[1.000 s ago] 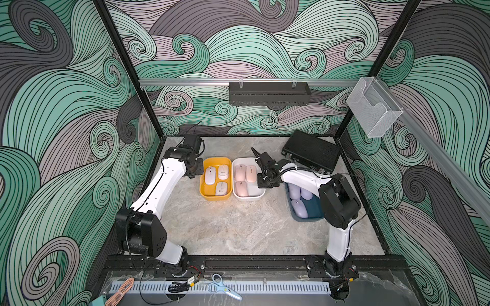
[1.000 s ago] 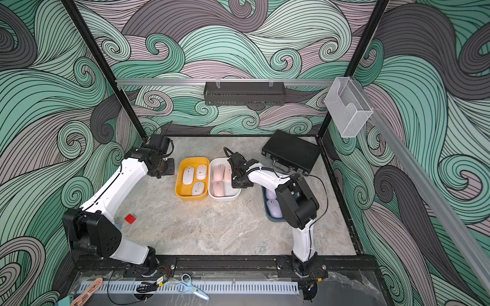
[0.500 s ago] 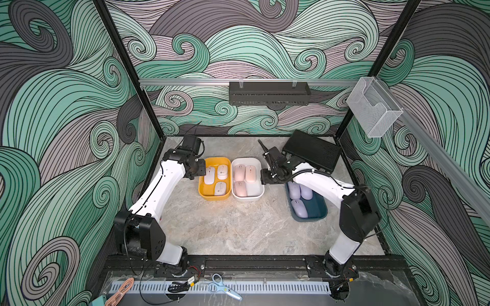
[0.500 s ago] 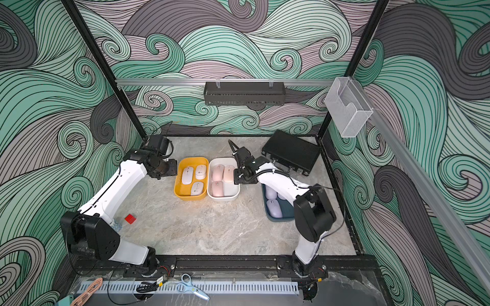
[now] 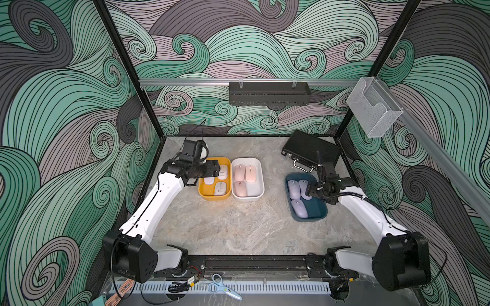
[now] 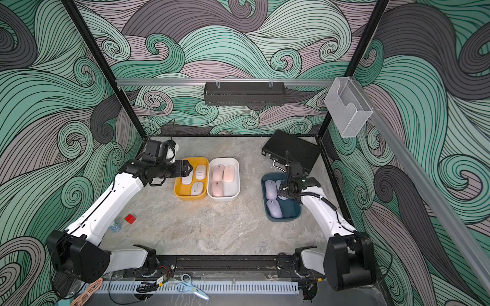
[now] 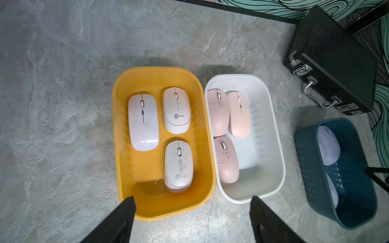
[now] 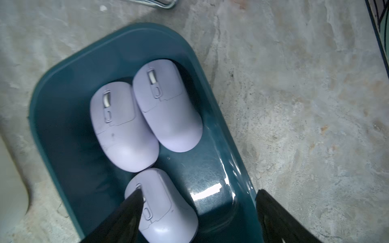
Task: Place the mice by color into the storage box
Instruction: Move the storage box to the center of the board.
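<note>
Three storage boxes stand on the stone floor. The yellow box holds three off-white mice. The white box beside it holds three pale pink mice. The dark teal box, further right, holds three lavender mice. My left gripper hovers open and empty over the yellow box's left side; in the wrist view the left gripper has its fingers spread wide. My right gripper hangs open and empty above the teal box, and the right gripper is spread over a lavender mouse.
A black case lies at the back right, just behind the teal box. A small red block sits on the floor beside my left arm. Scissors lie on the front rail. A black tray hangs on the back wall.
My right gripper has swung right from the white box's edge to above the teal box and opened. My left gripper has opened wider over the yellow box.
</note>
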You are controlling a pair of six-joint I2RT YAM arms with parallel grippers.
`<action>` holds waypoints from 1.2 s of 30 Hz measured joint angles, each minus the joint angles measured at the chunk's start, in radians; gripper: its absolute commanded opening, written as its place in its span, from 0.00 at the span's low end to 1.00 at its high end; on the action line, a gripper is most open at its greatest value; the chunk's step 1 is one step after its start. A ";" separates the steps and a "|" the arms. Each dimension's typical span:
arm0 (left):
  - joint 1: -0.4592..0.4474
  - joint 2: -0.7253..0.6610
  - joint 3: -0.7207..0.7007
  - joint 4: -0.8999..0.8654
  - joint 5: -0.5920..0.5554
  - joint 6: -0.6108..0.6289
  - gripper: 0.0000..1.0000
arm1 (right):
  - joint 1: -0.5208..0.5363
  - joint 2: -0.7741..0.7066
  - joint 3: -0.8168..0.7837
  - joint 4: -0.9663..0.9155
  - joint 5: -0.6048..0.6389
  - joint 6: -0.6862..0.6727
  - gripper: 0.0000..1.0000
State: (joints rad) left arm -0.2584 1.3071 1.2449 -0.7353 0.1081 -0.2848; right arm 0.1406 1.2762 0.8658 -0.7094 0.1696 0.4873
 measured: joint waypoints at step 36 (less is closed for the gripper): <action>-0.013 0.026 0.000 0.015 0.039 -0.011 0.84 | 0.036 0.241 0.060 0.209 -0.226 -0.151 0.11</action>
State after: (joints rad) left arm -0.2710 1.3334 1.2449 -0.7200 0.1471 -0.2962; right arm 0.1768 1.5169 0.9260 -0.4999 -0.0563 0.3367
